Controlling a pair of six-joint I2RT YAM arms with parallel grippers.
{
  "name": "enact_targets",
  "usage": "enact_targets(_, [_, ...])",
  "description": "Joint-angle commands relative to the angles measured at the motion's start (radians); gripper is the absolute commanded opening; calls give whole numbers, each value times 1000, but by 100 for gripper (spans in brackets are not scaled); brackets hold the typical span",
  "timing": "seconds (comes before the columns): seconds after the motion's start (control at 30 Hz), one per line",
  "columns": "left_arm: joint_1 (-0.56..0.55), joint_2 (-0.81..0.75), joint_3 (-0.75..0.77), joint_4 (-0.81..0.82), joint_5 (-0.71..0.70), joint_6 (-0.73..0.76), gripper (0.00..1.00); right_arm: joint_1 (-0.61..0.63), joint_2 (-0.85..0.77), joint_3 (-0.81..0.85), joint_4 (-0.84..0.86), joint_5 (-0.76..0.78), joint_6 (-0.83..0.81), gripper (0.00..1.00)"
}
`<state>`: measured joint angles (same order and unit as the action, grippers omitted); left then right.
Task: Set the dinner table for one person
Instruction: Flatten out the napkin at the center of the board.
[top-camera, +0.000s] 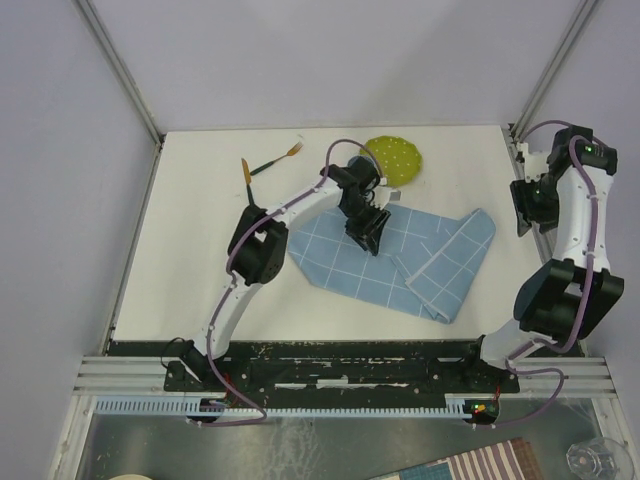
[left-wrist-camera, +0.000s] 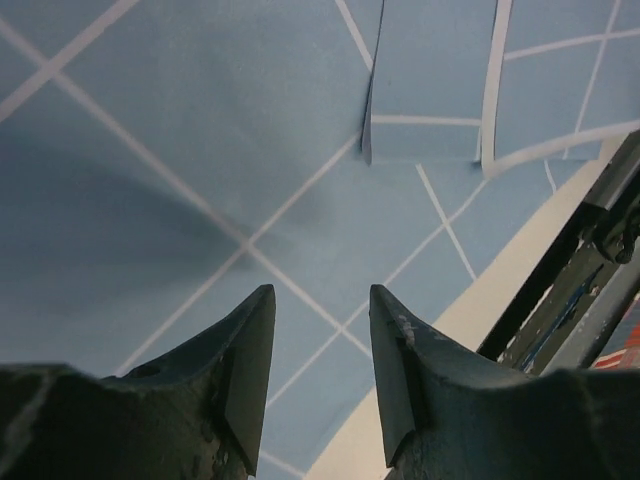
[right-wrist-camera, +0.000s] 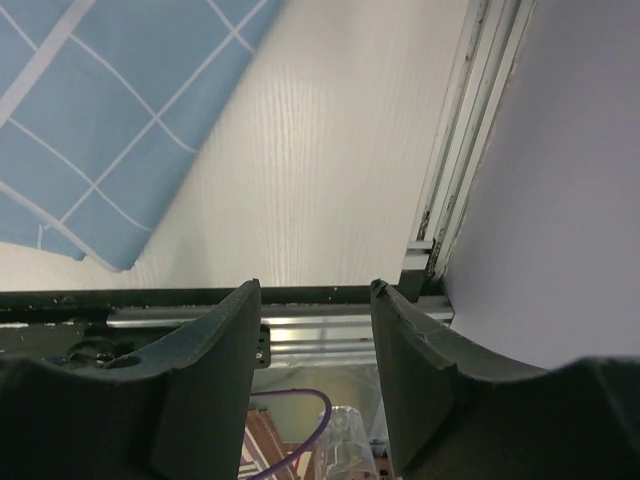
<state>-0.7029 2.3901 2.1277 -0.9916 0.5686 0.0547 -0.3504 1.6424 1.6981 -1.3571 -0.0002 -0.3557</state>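
Note:
The white dinner table (top-camera: 200, 270) carries a light-blue cloth with a white grid (top-camera: 440, 255), its right part folded over itself. A green dotted plate (top-camera: 400, 155) lies behind the cloth, partly hidden by the left arm. A fork (top-camera: 277, 160) and a knife (top-camera: 247, 174) with dark handles lie at the back left. My left gripper (top-camera: 368, 232) is open and empty, hovering over the cloth (left-wrist-camera: 200, 130). My right gripper (top-camera: 524, 215) is open and empty at the table's right edge, over bare table (right-wrist-camera: 330, 160), with the cloth's corner (right-wrist-camera: 110, 110) to its left.
Grey walls close in the table on three sides. A metal rail (top-camera: 350, 375) runs along the near edge. A clear glass (top-camera: 595, 458) and a striped cloth (top-camera: 490, 465) lie below the table at the front right.

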Motion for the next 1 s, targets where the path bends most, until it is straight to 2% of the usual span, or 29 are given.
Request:
enact_targets(0.0, [-66,54,128,83,79,-102,50,-25,-106,-85,-11,5,-51,56])
enact_targets(0.23, [-98,89,121,181,83,-144,51,-58,-183,-140,-31,14,-55,56])
enact_targets(0.43, [-98,89,51,252,74,-183,51,-64,-195,-135,-48,16,-52,56])
enact_targets(0.7, [-97,41,-31,235,-22,-128,51,-67,-179,-110,-59,12,-47,56])
enact_targets(0.97, [-97,0,-69,239,-84,-104,51,-64,-147,-91,-82,-91,-36,58])
